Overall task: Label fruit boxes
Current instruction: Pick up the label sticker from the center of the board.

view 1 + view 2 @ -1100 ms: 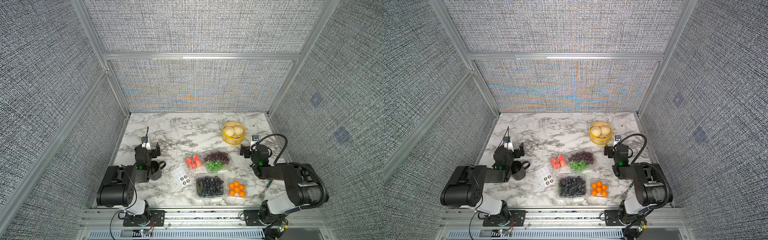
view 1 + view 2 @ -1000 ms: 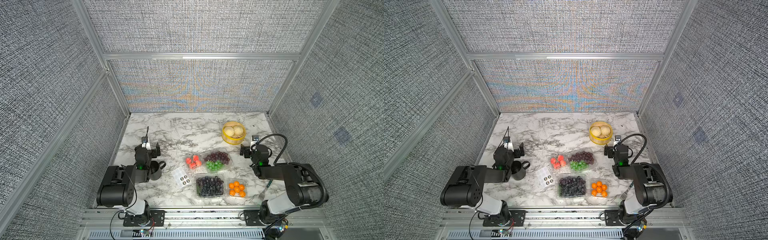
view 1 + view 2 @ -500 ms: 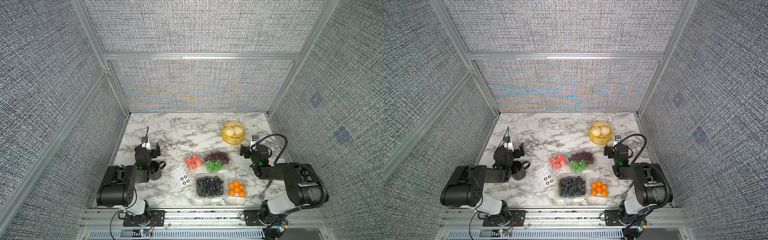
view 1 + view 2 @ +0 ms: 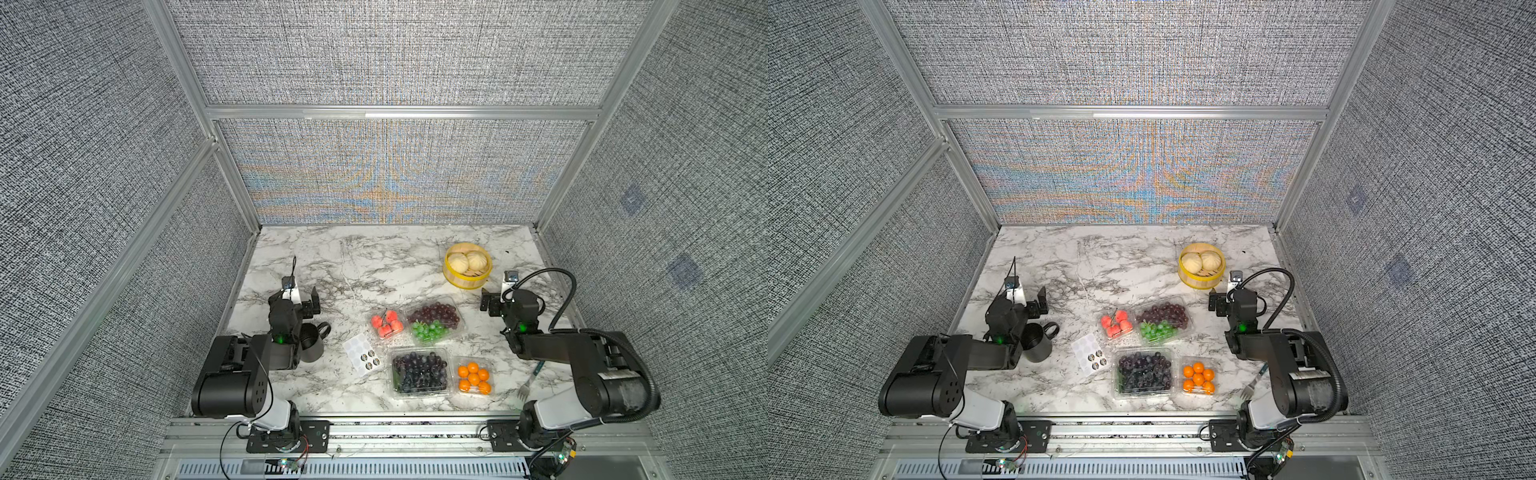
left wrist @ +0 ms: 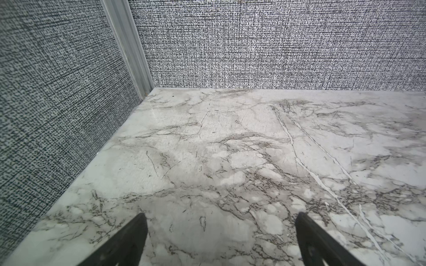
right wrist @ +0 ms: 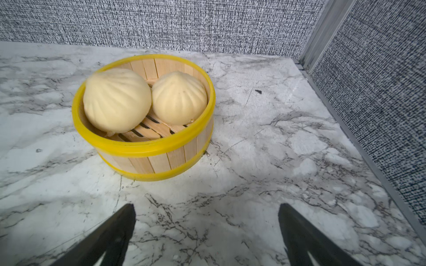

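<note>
No change is seen against the frames of a second earlier: both arms and everything on the bench (image 4: 353,266) are found where they were. The left gripper (image 5: 220,216) is spread wide, with only bare marble between its fingers. The right gripper (image 6: 206,207) is likewise spread and empty, and is pointed at the bamboo steamer (image 6: 143,142), which stands near it but apart.

In both top views the four fruit boxes are grouped at the front middle of the bench, between the two arms and touched by neither gripper. The red fruit box (image 4: 386,325) and the mixed grape box (image 4: 434,319) are set side by side in the farther row. The dark grape box (image 4: 419,372) and the orange box (image 4: 473,376) are set side by side nearer the front edge. The mixed grape box lies nearest the right gripper, still well apart from it.

The sticker sheet (image 4: 362,355) is laid just beside the red fruit box, on the left arm's side. A dark mug (image 4: 309,340) stands close beside the left arm.
</note>
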